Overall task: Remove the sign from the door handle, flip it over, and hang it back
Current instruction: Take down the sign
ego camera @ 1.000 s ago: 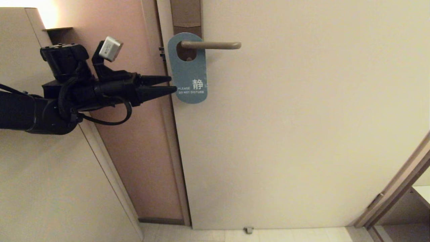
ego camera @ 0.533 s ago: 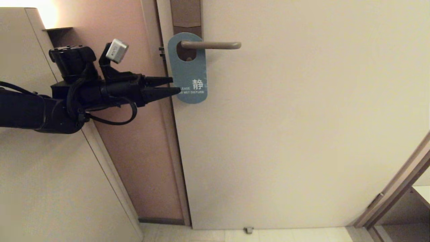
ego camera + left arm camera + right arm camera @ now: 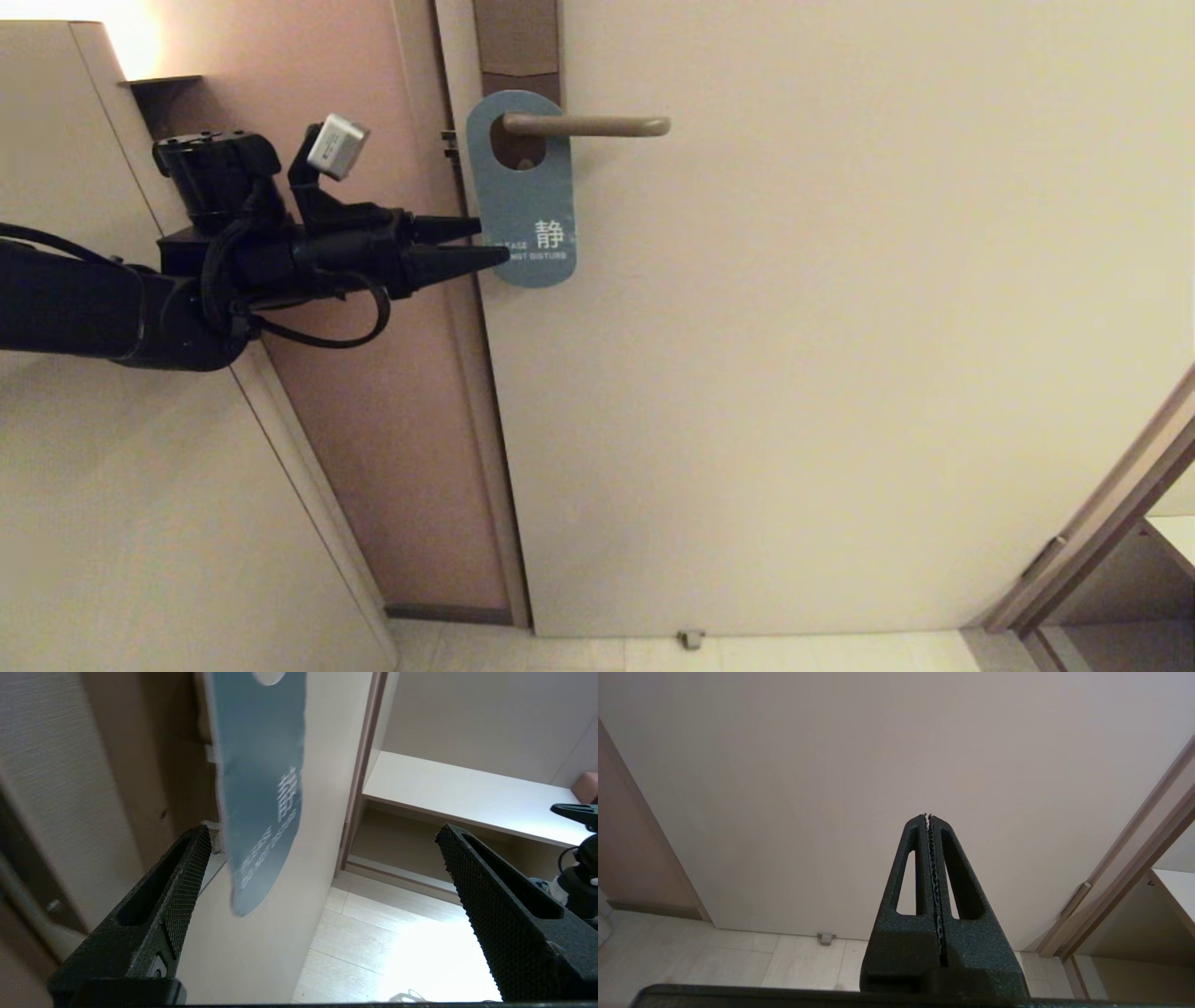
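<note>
The sign hangs by its oval hole on the door handle, teal-blue "DO NOT DISTURB" face outward. The handle is a taupe lever on a brown backplate. My left gripper reaches in level from the left and is open. One fingertip overlaps the sign's lower left edge. In the left wrist view the sign's lower end stands between the wide-apart fingers of the left gripper, close to one finger, not clamped. The right gripper is shut on nothing, pointing at the door's lower part.
The pale door fills the view, its frame and a pinkish wall to the left. A small doorstop sits on the tiled floor. A recess with shelves opens at the right.
My left arm has moved right towards the sign, and its fingertip now overlaps the sign's lower left edge. The sign, handle and right gripper have not moved.
</note>
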Motion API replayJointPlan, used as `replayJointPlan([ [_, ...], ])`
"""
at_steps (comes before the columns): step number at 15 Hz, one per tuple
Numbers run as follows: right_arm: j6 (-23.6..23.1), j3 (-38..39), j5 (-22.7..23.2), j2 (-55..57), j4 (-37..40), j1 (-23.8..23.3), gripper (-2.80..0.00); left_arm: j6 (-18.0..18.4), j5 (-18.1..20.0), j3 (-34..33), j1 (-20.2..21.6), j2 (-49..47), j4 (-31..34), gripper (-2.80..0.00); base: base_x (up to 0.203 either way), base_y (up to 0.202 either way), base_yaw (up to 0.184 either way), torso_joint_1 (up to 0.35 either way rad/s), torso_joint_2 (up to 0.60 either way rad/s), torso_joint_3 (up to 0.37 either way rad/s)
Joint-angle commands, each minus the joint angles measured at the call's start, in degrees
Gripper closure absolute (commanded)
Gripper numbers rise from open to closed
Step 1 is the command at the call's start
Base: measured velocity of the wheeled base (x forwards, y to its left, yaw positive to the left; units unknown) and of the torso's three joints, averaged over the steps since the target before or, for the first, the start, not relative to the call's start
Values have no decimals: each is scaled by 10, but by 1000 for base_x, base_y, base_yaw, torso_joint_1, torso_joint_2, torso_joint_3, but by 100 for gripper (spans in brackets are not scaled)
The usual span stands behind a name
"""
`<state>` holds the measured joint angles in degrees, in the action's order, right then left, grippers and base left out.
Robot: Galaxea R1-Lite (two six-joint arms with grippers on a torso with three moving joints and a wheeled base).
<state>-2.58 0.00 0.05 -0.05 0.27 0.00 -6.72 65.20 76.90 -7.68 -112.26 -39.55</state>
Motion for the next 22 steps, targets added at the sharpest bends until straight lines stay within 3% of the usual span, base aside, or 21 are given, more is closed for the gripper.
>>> replayJointPlan([
  [1, -1, 0, 0, 0, 0, 0, 0, -1, 4, -1, -4, 2, -3, -280, 0, 0, 0, 0, 0, 0],
  [6, -1, 0, 0, 0, 0, 0, 0, 0, 6, -1, -13, 4, -4, -280, 0, 0, 0, 0, 0, 0],
  [9, -1, 0, 0, 0, 0, 0, 0, -1, 35, -1, -13, 6, -4, -280, 0, 0, 0, 0, 0, 0],
  [22, -1, 0, 0, 0, 0, 0, 0, -1, 29, 9, -30, -2, -4, -280, 0, 0, 0, 0, 0, 0],
])
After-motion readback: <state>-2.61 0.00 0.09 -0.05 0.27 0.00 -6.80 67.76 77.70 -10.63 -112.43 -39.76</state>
